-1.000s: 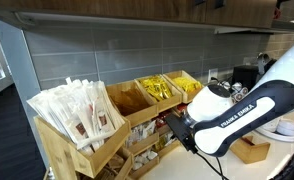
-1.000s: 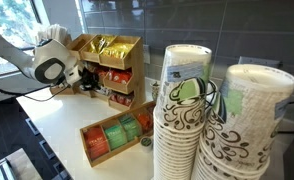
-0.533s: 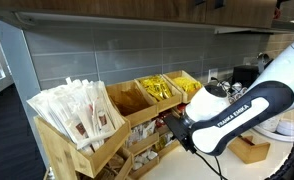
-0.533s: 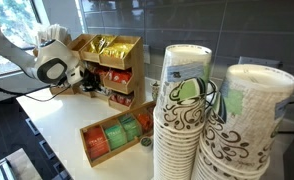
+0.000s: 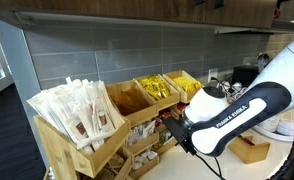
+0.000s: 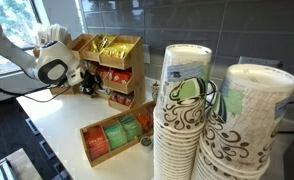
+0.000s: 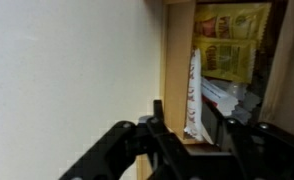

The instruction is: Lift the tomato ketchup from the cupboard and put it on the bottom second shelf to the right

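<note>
Fingers: in the wrist view the two dark fingers stand apart with a gap between them. They grip nothing I can make out, though the picture is blurred.
Between the fingers: the foot of an upright white packet and a strip of the wooden divider; red print shows on the packet.
Gripper: the gripper is low at the front of the rack, just beside its lower bins in both exterior views.
Tomato ketchup: the tomato ketchup shows as red sachets in a lower row of bins, not in the fingers. I cannot tell which single sachet is meant.
Cupboard: the cupboard is the light wooden tiered rack, with yellow sachets in its upper bins.
Risk, wrong pick: the white packet lies on the fingers' line, so closing here would likely take it rather than ketchup.
Risk, collision: the divider is very near one finger, so pushing in could jam against it or shove the rack along the counter.
Risk, weak hold: a flat sachet among many alike may slip free or come out with neighbours.
Risk, placing: the bins look alike, so the sachet could land in the wrong one.
</note>
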You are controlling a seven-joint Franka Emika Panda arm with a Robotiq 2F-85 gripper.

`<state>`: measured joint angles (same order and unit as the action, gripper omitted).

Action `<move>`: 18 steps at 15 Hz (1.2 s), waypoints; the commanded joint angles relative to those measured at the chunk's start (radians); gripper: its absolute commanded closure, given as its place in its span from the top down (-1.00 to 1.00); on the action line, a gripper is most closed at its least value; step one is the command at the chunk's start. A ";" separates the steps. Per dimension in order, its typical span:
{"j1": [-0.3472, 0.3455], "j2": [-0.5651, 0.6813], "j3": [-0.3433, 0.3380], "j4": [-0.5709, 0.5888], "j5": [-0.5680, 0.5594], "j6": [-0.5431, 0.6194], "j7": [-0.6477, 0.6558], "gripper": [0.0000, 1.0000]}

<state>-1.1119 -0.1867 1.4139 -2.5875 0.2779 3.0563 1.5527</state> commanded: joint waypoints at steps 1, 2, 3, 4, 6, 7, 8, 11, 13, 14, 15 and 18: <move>-0.022 0.027 0.015 0.020 -0.004 -0.011 0.003 0.52; -0.016 0.044 0.003 0.020 -0.002 -0.006 -0.007 0.71; -0.012 0.054 -0.005 0.017 0.000 -0.009 -0.012 0.85; -0.011 0.067 -0.012 0.014 0.000 -0.011 -0.018 0.98; -0.005 0.097 -0.026 0.008 0.000 -0.012 -0.031 1.00; -0.003 0.114 -0.032 0.008 -0.002 -0.016 -0.040 1.00; 0.000 0.130 -0.039 0.008 -0.002 -0.017 -0.051 1.00; 0.004 0.187 -0.057 0.010 -0.003 -0.018 -0.099 1.00; 0.002 0.234 -0.061 0.014 -0.007 -0.027 -0.148 1.00; -0.001 0.246 -0.062 0.017 -0.011 -0.029 -0.176 1.00; 0.185 0.248 -0.252 0.015 0.004 -0.029 -0.226 1.00; 0.379 0.290 -0.454 0.037 0.014 0.007 -0.343 1.00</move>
<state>-0.9268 0.0168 1.1538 -2.5691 0.2794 3.0574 1.3215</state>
